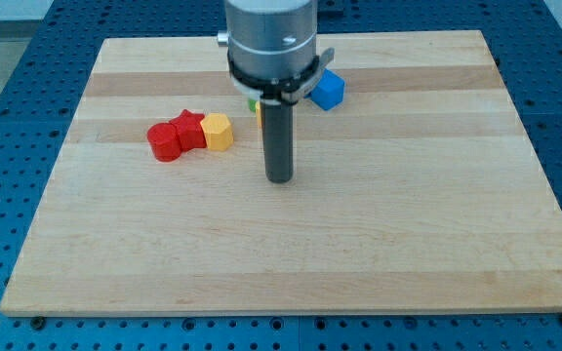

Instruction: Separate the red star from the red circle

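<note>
The red circle [164, 140] and the red star [190, 130] lie touching each other on the wooden board's left part. A yellow block [219, 131], roughly hexagonal, touches the star's right side. The three form a row. My tip [279, 178] rests on the board to the right of this row and a little below it, apart from the yellow block.
A blue block [329, 90] lies near the view's top, right of the arm. A small green bit [253, 103] and a yellow bit show behind the rod, mostly hidden by it. The wooden board [408, 234] lies on a blue perforated table.
</note>
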### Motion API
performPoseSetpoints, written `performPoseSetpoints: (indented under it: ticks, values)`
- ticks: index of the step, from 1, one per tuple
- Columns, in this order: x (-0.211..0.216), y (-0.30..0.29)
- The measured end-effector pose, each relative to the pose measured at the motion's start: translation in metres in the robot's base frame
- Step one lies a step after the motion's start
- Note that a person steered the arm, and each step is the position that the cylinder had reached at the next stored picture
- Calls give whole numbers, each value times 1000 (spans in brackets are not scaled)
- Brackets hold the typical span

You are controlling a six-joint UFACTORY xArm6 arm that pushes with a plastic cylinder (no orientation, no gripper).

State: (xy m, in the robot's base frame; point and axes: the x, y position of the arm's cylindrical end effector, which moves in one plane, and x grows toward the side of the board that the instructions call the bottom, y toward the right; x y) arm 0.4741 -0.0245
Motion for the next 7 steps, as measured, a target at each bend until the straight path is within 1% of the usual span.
performPoseSetpoints:
  ticks: [1,4,5,7]
  values:
    - [11,-24]
    - [8,-132]
    - [-9,-155]
    - [-63,-171]
